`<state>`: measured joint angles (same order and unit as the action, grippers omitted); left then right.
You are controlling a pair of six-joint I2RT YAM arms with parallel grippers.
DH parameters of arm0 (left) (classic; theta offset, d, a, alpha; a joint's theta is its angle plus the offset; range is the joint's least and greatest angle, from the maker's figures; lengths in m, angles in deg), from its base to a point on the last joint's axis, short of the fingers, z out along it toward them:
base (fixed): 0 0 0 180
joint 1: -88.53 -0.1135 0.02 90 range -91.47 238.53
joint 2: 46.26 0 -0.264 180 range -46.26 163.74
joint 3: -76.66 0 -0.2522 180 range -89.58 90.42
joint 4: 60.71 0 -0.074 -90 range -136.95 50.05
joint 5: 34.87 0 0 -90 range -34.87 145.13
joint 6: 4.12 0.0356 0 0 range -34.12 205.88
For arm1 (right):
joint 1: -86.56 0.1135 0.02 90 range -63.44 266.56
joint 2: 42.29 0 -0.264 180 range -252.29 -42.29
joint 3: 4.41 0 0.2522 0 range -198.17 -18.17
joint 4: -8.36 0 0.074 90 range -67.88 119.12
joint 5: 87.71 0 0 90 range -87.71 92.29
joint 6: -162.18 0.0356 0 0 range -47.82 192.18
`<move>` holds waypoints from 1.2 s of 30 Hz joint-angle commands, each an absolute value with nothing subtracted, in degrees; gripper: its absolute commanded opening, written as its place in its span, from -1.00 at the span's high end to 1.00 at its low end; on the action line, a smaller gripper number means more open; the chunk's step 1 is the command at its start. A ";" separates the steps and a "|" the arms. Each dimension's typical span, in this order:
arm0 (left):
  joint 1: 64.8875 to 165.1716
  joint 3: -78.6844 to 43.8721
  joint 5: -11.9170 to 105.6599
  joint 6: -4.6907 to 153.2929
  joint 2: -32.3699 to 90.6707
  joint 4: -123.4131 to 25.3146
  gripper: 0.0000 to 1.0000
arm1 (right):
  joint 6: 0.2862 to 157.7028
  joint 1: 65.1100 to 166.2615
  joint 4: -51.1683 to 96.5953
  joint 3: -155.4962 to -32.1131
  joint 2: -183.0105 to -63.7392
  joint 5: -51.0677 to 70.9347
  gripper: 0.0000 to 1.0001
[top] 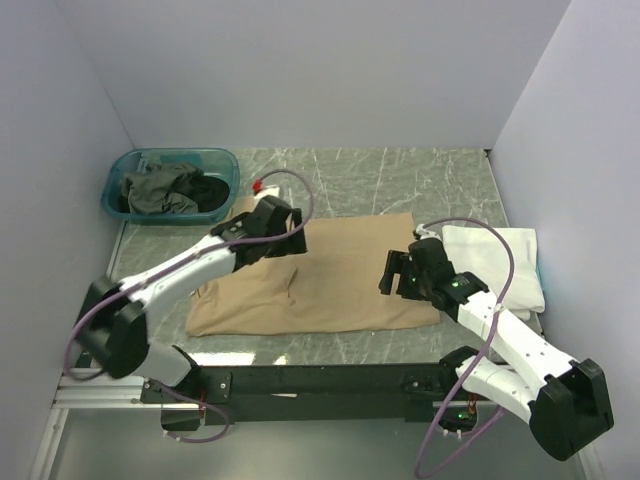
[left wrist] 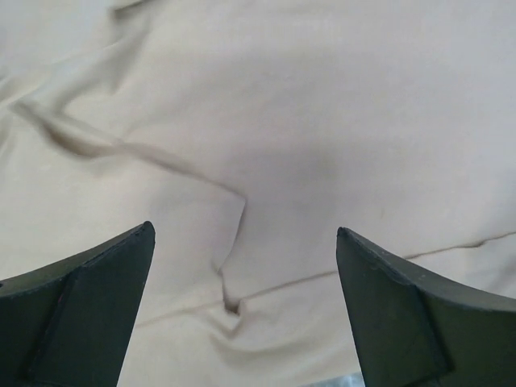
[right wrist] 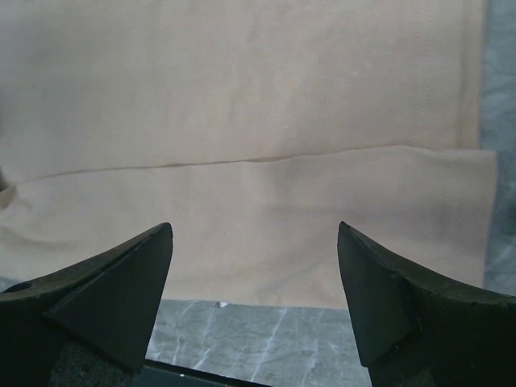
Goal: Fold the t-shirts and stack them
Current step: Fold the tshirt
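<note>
A tan t-shirt (top: 330, 275) lies spread on the marble table, partly folded, with a wrinkle at its left middle. My left gripper (top: 290, 235) hangs open just above its upper left part; the left wrist view shows tan cloth (left wrist: 322, 121) with a crease between the open fingers (left wrist: 89, 306). My right gripper (top: 397, 272) is open over the shirt's right edge; the right wrist view shows a folded hem (right wrist: 242, 201) and the shirt's edge. A folded white t-shirt (top: 495, 262) lies at the right. Grey-green (top: 158, 190) and black (top: 210, 190) shirts lie in the tub.
A teal plastic tub (top: 172, 160) stands at the back left corner. A small red and white object (top: 260, 186) lies beside it. White walls close in the left, back and right. A black rail (top: 320, 382) runs along the near edge.
</note>
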<state>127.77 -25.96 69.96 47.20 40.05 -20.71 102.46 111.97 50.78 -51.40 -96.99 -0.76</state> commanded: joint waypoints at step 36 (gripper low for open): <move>123.07 -69.45 55.75 6.08 -2.22 -1.07 -0.99 | 119.73 141.23 54.90 -44.18 -99.17 -1.92 -0.82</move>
<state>122.24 -68.41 58.25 9.30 -1.94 -9.60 117.81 140.71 47.90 -44.34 -101.67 -2.57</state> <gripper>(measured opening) 0.994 0.907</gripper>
